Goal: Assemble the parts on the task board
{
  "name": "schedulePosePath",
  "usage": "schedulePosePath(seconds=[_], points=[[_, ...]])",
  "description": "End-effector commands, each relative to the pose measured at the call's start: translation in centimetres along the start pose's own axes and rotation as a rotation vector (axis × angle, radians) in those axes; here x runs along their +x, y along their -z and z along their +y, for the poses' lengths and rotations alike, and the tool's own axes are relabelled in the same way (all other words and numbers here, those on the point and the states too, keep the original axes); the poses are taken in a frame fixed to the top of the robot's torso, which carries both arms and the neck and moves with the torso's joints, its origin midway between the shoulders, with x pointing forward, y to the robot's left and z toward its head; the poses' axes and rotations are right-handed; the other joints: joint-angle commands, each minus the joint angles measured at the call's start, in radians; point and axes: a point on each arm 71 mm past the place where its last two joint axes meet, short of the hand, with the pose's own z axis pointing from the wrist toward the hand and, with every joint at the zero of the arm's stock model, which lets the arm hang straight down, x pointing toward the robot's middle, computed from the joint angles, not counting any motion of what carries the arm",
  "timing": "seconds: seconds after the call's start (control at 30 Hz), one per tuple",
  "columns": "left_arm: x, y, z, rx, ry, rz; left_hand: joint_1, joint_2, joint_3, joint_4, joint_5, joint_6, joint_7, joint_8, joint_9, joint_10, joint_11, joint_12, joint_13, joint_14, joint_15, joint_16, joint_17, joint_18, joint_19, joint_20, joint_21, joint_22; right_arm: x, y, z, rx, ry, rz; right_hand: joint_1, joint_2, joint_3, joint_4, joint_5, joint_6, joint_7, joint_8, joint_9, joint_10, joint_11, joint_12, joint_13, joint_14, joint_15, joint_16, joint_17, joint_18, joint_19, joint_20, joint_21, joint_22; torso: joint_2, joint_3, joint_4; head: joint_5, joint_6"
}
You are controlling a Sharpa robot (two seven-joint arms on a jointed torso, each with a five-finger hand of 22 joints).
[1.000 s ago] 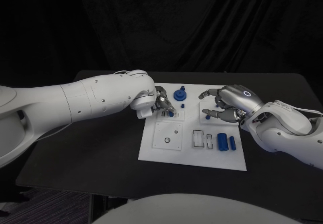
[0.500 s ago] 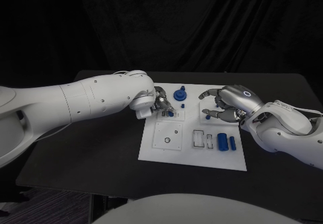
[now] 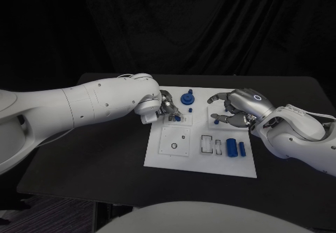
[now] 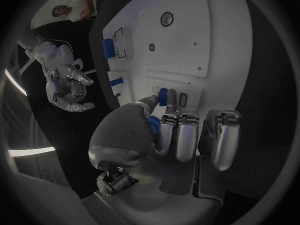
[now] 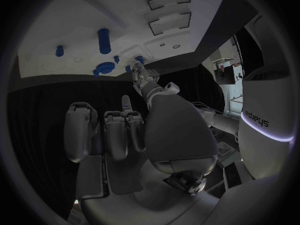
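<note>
The left hand [image 3: 165,108] pinched a small blue part [image 4: 162,96] over the task board [image 3: 203,162], far left. The right hand [image 3: 234,108] hovered empty, fingers apart. Insertion appeared underway; seating needed alignment.

The silver many-fingered left hand [image 3: 166,108] is covering most of a small blue part [image 3: 177,117] on the white rectangular task board [image 3: 199,162], its grip too obscured to judge. The silver right hand [image 3: 234,109] is hiding the board's far right corner.
</note>
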Motion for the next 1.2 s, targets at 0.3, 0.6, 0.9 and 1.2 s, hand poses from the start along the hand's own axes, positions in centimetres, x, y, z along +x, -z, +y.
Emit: schedulePosePath(seconds=[0.3, 0.6, 0.9, 1.2], points=[[0.37, -0.14, -0.15, 0.038, -0.003, 0.012, 0.059, 0.003, 0.019, -0.04, 0.049, -0.001, -0.011, 0.016, 0.051, 0.106, -0.008, 0.003, 0.263, 0.106, -0.008, 0.003, 0.263, -0.001, 0.093, -0.011, -0.006, 0.256, 0.03, -0.01, -0.17, 0.02, 0.005, 0.008, 0.002, 0.004, 0.0, 0.006, 0.003, 0.007, 0.0, 0.002, -0.002, 0.021, -0.007, -0.007, 0.165, 0.081, -0.005, -0.008, 0.201, 0.019, -0.004, -0.003, -0.009, 0.194, 0.0, 0.0003, 0.0004, 0.0, 0.0], [0.25, -0.09, -0.16, 0.055, 0.008, -0.003, 0.087, -0.005, 0.053, -0.076, 0.105, 0.01, -0.027, 0.055, 0.124, 0.106, -0.021, 0.003, 0.263, 0.106, -0.019, 0.003, 0.263, -0.001, 0.093, -0.022, -0.006, 0.256, 0.07, 0.02, -0.25, 0.026, 0.006, 0.014, 0.002, 0.005, 0.001, 0.006, 0.003, 0.008, 0.0, 0.002, -0.003, 0.019, -0.007, -0.009, 0.163, 0.08, -0.005, -0.01, 0.199, 0.019, -0.006, -0.003, -0.012, 0.194, 0.0, 0.0003, 0.0004, -0.002, 0.0], [0.14, -0.05, -0.06, 0.056, 0.016, -0.015, 0.087, -0.015, 0.082, -0.088, 0.123, 0.005, -0.033, 0.086, 0.18, 0.106, -0.027, 0.003, 0.263, 0.106, -0.026, 0.003, 0.263, -0.001, 0.094, -0.028, -0.005, 0.257, 0.11, 0.04, -0.3, 0.029, 0.006, 0.018, 0.003, 0.005, 0.001, 0.006, 0.003, 0.008, 0.0, 0.002, -0.003, 0.019, -0.007, -0.01, 0.162, 0.08, -0.005, -0.011, 0.198, 0.02, -0.007, -0.003, -0.013, 0.193, 0.0, 0.0007, 0.0003, -0.002, 0.0], [0.03, 0.02, -0.09, 0.063, 0.03, -0.038, 0.079, -0.014, 0.091, -0.083, 0.123, 0.003, -0.034, 0.093, 0.198, 0.106, -0.029, 0.003, 0.263, 0.106, -0.027, 0.003, 0.263, -0.002, 0.095, -0.03, -0.004, 0.257, 0.15, 0.05, -0.34, 0.031, 0.007, 0.022, 0.003, 0.005, 0.001, 0.007, 0.003, 0.009, 0.0, 0.002, -0.004, 0.018, -0.007, -0.011, 0.161, 0.079, -0.005, -0.013, 0.197, 0.021, -0.009, -0.003, -0.017, 0.192, 0.0, 0.0005, 0.0005, -0.006, 0.0]])
